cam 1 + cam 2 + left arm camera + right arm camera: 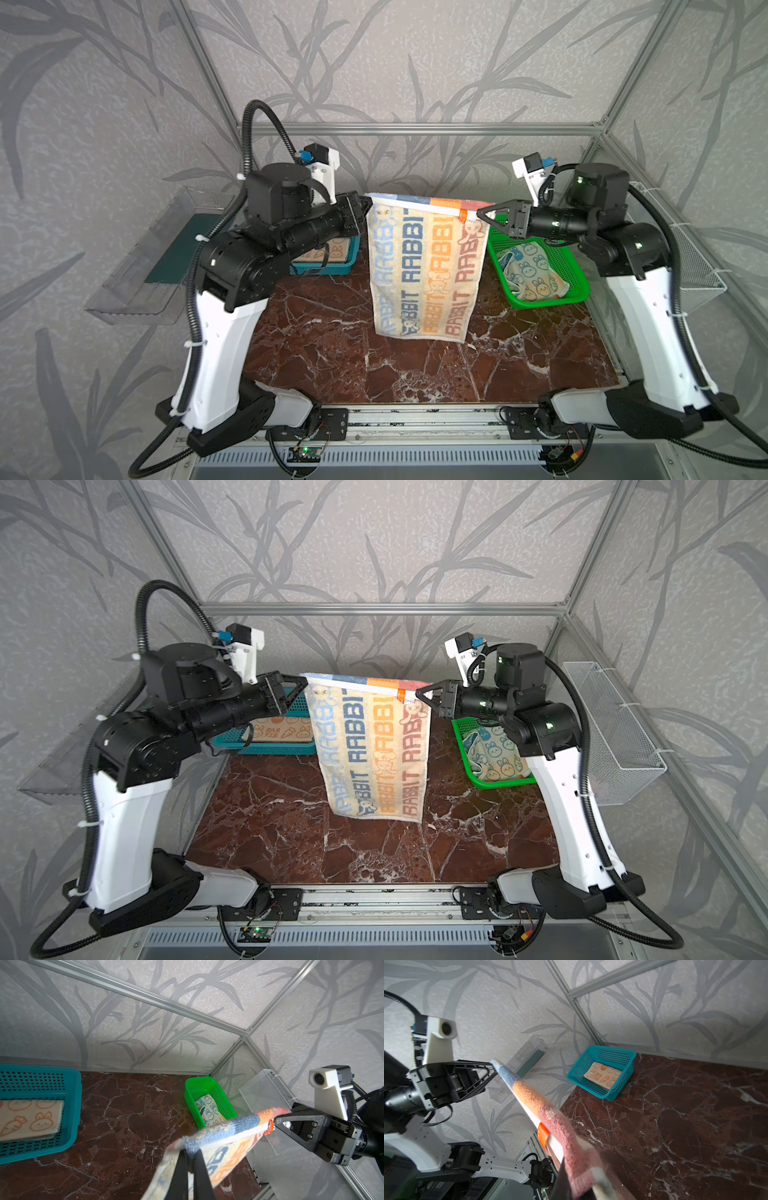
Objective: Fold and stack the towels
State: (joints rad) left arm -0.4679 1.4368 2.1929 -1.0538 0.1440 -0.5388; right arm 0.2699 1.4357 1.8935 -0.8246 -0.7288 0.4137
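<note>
Where the left arm crosses the ten o'clock corner, it hides most of the blue basket in the top left view. Most of the folded peach towel inside it shows in the top right view. The right arm covers the far end of the green basket at two o'clock, where a crumpled cream-and-blue towel lies. The lower hem of the hanging RABBIT towel is clear of the table.

That towel is spread flat in the air over the table's middle. Its top edge is taut and nearly level, and its two sides hang clear of both baskets. From the hem toward six o'clock the marble lies bare.

Both forearms are raised and roughly level, with the wrists turned inward. The left gripper points to three o'clock and the right gripper to nine o'clock—each pinched tight on one top corner.
</note>
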